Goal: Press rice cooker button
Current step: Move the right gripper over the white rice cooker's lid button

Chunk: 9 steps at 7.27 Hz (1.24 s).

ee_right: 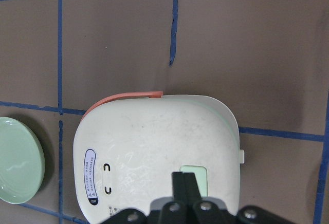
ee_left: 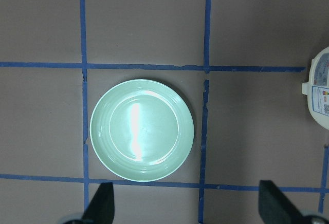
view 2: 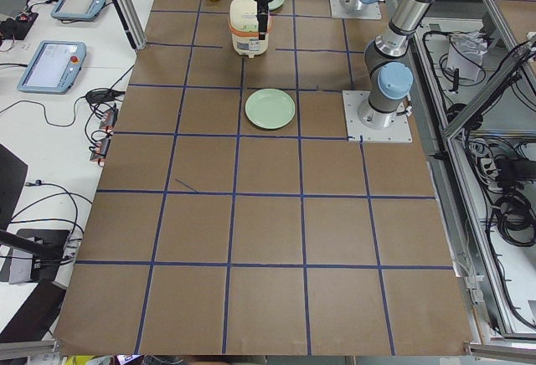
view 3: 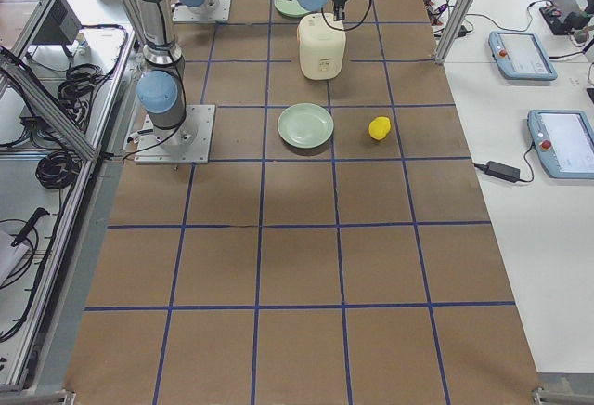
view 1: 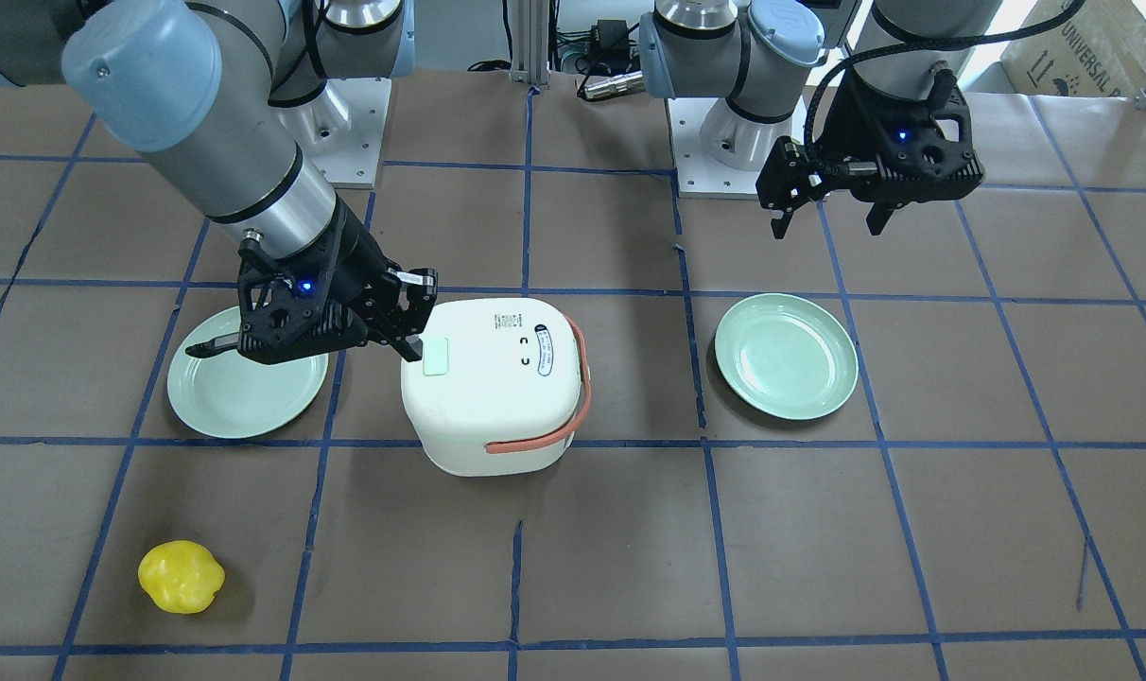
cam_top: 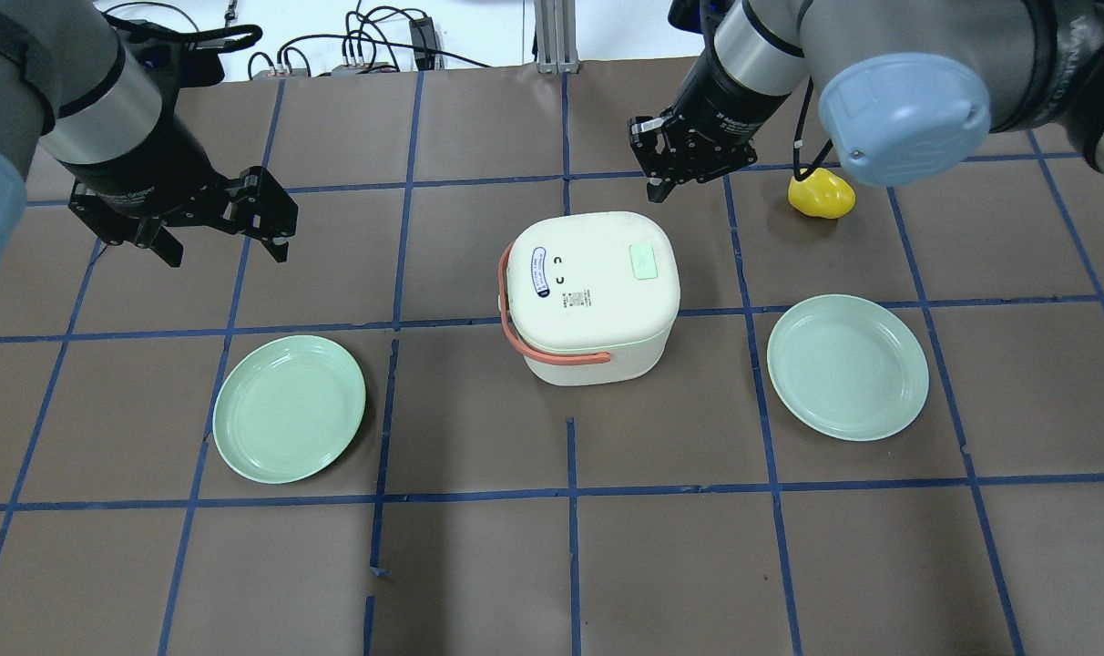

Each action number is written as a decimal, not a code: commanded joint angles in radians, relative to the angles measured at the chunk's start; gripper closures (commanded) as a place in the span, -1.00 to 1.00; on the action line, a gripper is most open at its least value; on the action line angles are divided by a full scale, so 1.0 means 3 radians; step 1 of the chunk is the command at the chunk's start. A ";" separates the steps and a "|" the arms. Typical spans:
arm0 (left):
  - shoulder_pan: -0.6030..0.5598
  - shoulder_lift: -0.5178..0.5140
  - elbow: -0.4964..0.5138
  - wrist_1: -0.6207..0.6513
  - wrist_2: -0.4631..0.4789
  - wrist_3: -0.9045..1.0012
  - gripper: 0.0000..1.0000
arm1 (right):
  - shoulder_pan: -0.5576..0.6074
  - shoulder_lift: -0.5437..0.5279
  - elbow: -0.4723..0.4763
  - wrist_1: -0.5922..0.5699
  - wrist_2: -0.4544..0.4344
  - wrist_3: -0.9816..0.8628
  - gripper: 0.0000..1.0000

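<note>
The white rice cooker [cam_top: 590,292] with an orange handle stands mid-table, also seen from the front [view 1: 493,383]. Its pale green button [cam_top: 644,261] is on the lid. My right gripper [view 1: 410,352] is shut and empty, and its tips point down just beside the button [view 1: 436,357]. In the right wrist view the closed fingertips [ee_right: 184,179] overlap the button [ee_right: 199,179]. Whether they touch it does not show. My left gripper [cam_top: 224,248] is open and empty, well to the cooker's left. Its spread fingers [ee_left: 102,203] frame a plate.
A green plate [cam_top: 289,407] lies under my left gripper, and another [cam_top: 848,366] lies on the cooker's right. A yellow lumpy object [cam_top: 822,195] sits beyond the right arm. Blue tape lines grid the brown table.
</note>
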 commanded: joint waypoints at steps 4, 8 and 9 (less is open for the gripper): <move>0.0000 0.0000 -0.0005 0.0001 0.0000 -0.0001 -1.00 | -0.0010 0.0098 0.0228 -0.0230 0.0107 -0.0050 0.83; 0.0000 0.0000 0.0000 0.0001 0.0000 -0.0001 -1.00 | -0.0010 0.0072 0.0274 -0.0231 0.0102 -0.0050 0.82; 0.0000 0.0000 -0.0005 -0.0004 0.0000 -0.0001 -1.00 | -0.0010 0.0052 0.0315 -0.0231 0.0102 -0.0050 0.82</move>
